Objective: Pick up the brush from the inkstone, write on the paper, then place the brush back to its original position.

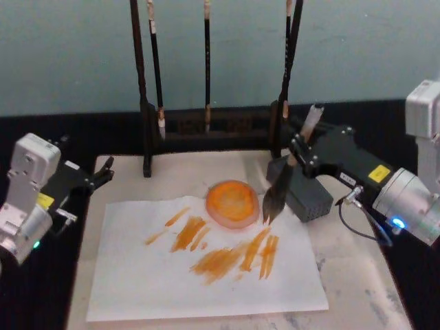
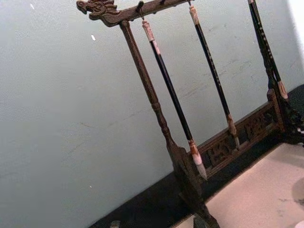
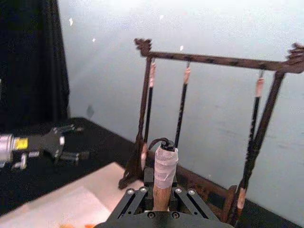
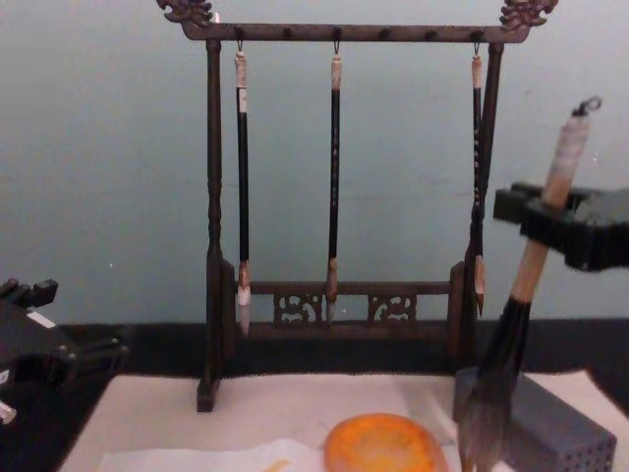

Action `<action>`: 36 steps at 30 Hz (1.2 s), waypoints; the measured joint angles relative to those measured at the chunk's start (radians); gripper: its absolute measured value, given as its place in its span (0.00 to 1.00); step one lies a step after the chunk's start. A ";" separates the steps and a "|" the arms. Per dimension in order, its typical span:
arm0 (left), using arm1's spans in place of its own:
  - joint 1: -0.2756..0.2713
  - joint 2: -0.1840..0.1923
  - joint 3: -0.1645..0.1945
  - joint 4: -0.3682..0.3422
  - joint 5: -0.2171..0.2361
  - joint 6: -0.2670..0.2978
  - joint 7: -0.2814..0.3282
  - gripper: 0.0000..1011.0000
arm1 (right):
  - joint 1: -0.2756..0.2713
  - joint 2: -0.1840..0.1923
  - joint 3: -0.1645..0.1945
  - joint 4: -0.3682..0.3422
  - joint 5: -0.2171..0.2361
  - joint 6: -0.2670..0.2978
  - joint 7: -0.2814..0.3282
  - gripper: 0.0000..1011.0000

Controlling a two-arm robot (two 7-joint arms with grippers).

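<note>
1. Felt mat [image 1: 357,289]: off-white, lying on the dark table [image 1: 34,295].
2. Paper [image 1: 137,282]: thin white sheet lying flat on the near part of the mat. It carries several orange strokes [image 1: 227,258] across its middle.
3. Inkstone [image 1: 233,203]: round orange dish sitting on the paper's far edge, right of centre.
4. Brush [image 1: 276,196]: off the inkstone and held aloft, steeply tilted. The grey bristle head points down just right of the dish rim, and the white-wrapped end rises up and to the right. Whether the tip touches the paper cannot be told.
5. Grey perforated block [image 1: 315,199]: on the mat, just right of the bristles.
6. Right gripper [image 1: 300,150]: reaches in from the right, its fingers clamped on the tan handle below the white wrap.
7. Left gripper [image 1: 104,173]: at the mat's far left corner, its fingers spread and holding nothing.
8. Carved dark stand [image 1: 206,134]: at the mat's far edge, before the pale wall. Three thin brushes [image 4: 334,177] hang from its top rail.
</note>
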 joint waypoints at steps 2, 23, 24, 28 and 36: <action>0.000 0.000 0.000 0.000 0.000 0.000 0.000 0.99 | -0.003 -0.008 0.007 -0.004 0.007 0.002 -0.011 0.15; 0.000 0.000 0.000 0.000 0.000 0.000 0.000 0.99 | 0.087 -0.172 0.070 0.124 0.286 0.184 -0.121 0.15; 0.000 0.000 0.000 0.000 0.000 0.000 0.000 0.99 | 0.098 -0.184 0.074 0.143 0.313 0.203 -0.131 0.15; 0.000 0.000 0.000 0.000 0.000 0.000 0.000 0.99 | 0.123 -0.217 0.089 0.187 0.377 0.246 -0.160 0.15; 0.000 0.000 0.000 0.000 0.000 0.000 0.000 0.99 | 0.161 -0.281 0.127 0.273 0.490 0.283 -0.234 0.15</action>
